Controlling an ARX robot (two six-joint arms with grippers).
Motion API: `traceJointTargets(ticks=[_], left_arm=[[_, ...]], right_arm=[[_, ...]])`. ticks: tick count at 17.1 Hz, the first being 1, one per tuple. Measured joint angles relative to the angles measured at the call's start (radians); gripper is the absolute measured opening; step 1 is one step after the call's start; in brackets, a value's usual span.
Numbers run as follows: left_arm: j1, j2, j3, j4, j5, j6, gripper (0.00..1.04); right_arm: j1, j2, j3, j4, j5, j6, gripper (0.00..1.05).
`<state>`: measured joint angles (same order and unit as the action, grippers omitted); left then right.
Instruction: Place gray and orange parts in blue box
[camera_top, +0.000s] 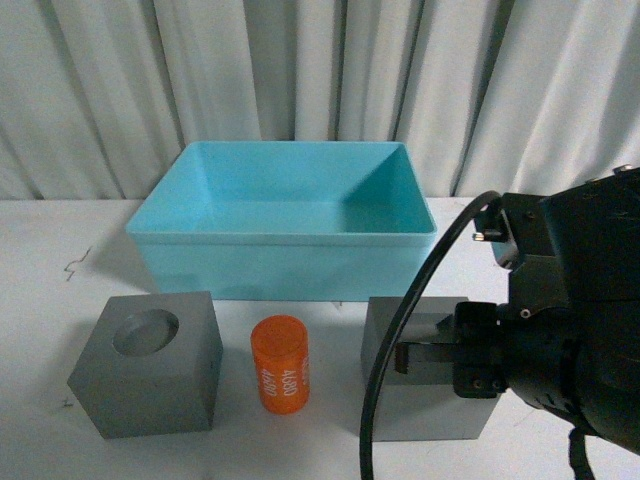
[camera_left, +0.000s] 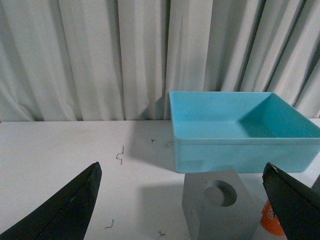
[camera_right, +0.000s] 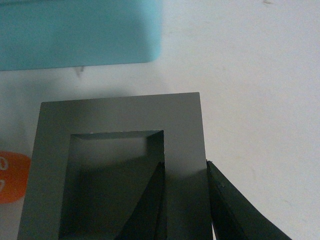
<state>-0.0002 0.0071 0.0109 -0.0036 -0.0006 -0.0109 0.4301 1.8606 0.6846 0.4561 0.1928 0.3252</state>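
Slotted gray cube (camera_right: 120, 115) stood on the white table (camera_top: 50, 300) just in front of the blue box (camera_top: 285, 265), toward the box's right end. The right gripper (camera_right: 185, 163) straddled one wall of this cube. One finger (camera_right: 147, 205) reached down into the rectangular slot, and the other (camera_right: 230, 200) lay along the outer face. Both fingers appeared to press on the wall, so the jaws were judged closed on it. The cube's base was on the table and no lift had begun. Gripping the thin wall rather than the full body suits jaws that probably cannot span the whole cube.

Recessed gray cube (camera_top: 150, 385) sat in front of the blue box near its left end, set nearly square to it, with its round recess facing up. The orange cylinder (camera_top: 280, 365) stood upright between the two cubes, in front of the box's middle and apart from both. All three parts lay in a row along the box's front wall, which keeps each transfer over the rim short.

The left gripper (camera_left: 181, 167) hung above the table, left of the blue box and facing it. Its fingers were spread wide and held nothing.

The blue box was open-topped. Its floor and sloping walls were bare, so no part had yet been placed inside.
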Motion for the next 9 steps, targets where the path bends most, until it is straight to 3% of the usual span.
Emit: traceJointTargets(ticks=[4, 9], left_arm=[[0.000, 0.000, 0.000, 0.000, 0.000, 0.000, 0.98], [0.000, 0.000, 0.000, 0.000, 0.000, 0.000, 0.98]], right_arm=[[-0.069, -0.249, -0.115, -0.101, 0.000, -0.017, 0.19], [-0.122, -0.435, -0.068, -0.129, -0.036, -0.062, 0.19]])
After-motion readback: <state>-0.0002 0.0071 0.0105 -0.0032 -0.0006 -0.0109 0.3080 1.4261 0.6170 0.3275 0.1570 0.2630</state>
